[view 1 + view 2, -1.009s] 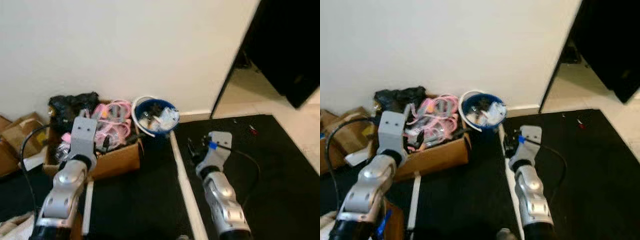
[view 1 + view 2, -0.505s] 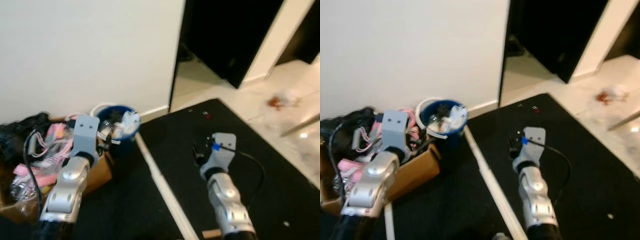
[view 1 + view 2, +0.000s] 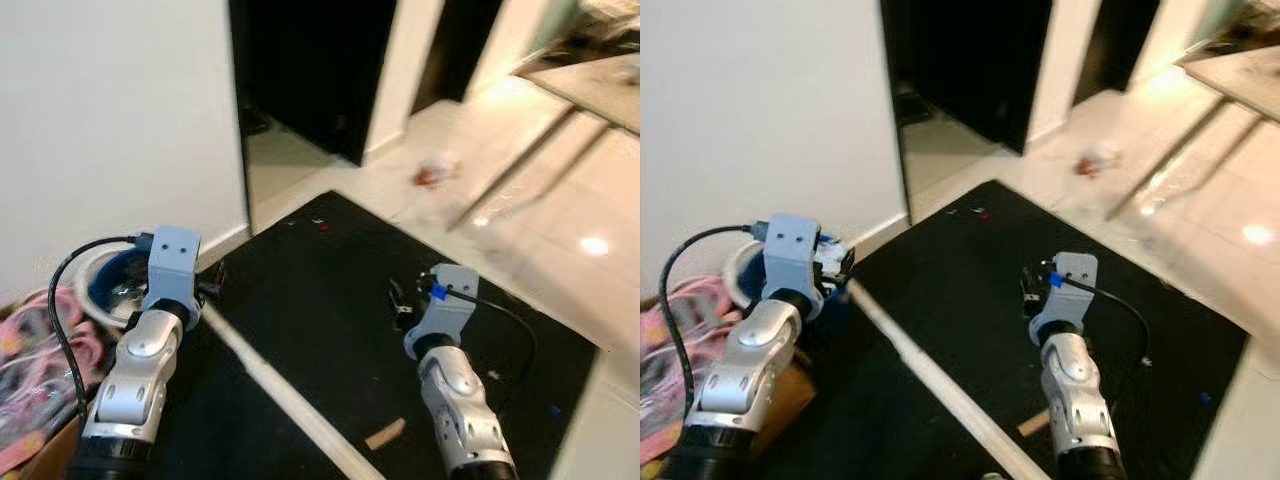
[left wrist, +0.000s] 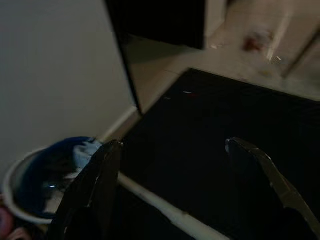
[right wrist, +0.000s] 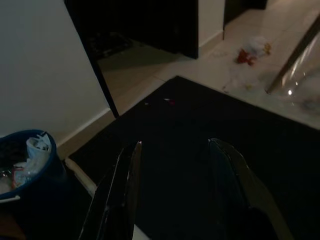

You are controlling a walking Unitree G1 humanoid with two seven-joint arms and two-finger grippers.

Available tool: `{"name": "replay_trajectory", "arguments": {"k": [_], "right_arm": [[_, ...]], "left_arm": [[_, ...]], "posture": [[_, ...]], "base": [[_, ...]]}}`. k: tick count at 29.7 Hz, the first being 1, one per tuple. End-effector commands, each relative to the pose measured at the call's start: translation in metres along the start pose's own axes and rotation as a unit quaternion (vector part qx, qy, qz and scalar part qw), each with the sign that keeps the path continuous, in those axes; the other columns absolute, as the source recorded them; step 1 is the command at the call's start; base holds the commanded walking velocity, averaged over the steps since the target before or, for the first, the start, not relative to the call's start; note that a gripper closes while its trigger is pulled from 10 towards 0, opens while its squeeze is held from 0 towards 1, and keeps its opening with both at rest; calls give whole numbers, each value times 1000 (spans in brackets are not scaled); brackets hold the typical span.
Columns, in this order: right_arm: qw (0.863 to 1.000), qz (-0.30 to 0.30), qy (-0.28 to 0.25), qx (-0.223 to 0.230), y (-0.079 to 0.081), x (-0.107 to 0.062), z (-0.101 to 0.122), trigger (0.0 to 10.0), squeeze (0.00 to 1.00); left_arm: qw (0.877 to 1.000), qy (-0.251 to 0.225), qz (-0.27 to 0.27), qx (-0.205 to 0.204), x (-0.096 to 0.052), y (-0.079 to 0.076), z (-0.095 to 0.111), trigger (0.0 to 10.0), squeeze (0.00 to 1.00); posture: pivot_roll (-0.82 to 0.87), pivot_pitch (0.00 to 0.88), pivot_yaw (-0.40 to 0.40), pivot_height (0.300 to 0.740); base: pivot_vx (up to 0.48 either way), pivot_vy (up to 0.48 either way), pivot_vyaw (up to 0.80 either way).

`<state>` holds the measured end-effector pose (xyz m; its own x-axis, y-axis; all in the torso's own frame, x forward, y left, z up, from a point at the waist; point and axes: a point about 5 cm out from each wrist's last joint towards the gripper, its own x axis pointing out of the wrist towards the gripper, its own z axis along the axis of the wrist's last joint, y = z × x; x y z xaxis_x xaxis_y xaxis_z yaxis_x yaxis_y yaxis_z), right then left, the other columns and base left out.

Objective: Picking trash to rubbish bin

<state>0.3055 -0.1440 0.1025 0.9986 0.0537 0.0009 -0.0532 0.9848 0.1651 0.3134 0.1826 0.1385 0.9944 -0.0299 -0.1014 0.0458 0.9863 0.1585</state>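
Bin (image 5: pixel 30 160): blue, holds white trash (image 5: pixel 36 147) | hands spread, empty

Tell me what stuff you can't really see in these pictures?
- Red and white trash on the tiled floor: too small and blurred in the eye views to tell what it is.
- Blue bin: partly hidden by the left arm; its contents are dim in the left wrist view.
- Pink things: cut off by the picture's left edge.
- Doorway: too dark to see inside.
- Both wrist views are dim.
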Motion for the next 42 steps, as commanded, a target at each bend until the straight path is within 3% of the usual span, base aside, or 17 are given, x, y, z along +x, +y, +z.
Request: {"name": "replay_trajectory", "arguments": {"k": [1, 11, 19, 34, 35, 42], "right_arm": [[1000, 4, 8, -5, -1, -1, -2, 10000, 0], [998, 42, 25, -26, -2, -1, -3, 10000, 0], [999, 27, 32, -23, -3, -6, -8, 10000, 0], [999, -30, 28, 3, -16, -14, -11, 10000, 0], [999, -30, 26, 7, -16, -14, -11, 10000, 0], [999, -12, 35, -7, -12, -14, -12, 10000, 0]], "left_arm": [[1000, 7, 3, 5, -1, -1, -5, 10000, 0], [1000, 3, 19, 1, -8, -4, -8, 10000, 0], [1000, 4, 23, 0, -7, 1, -9, 10000, 0], [1000, -6, 3, -3, -1, -3, -1, 10000, 0], [1000, -11, -1, -17, -1, -4, 1, 10000, 0], [999, -25, -18, -15, 0, -5, 8, 10000, 0]], "posture": [[9, 106, -3, 740], [8, 133, -83, 740], [3, 133, -64, 740], [9, 120, -21, 740], [10, 120, -20, 740], [6, 122, -11, 740]], "base": [[0, 0, -800], [0, 0, -800], [0, 0, -800], [0, 0, -800], [0, 0, -800], [0, 0, 0]]}}
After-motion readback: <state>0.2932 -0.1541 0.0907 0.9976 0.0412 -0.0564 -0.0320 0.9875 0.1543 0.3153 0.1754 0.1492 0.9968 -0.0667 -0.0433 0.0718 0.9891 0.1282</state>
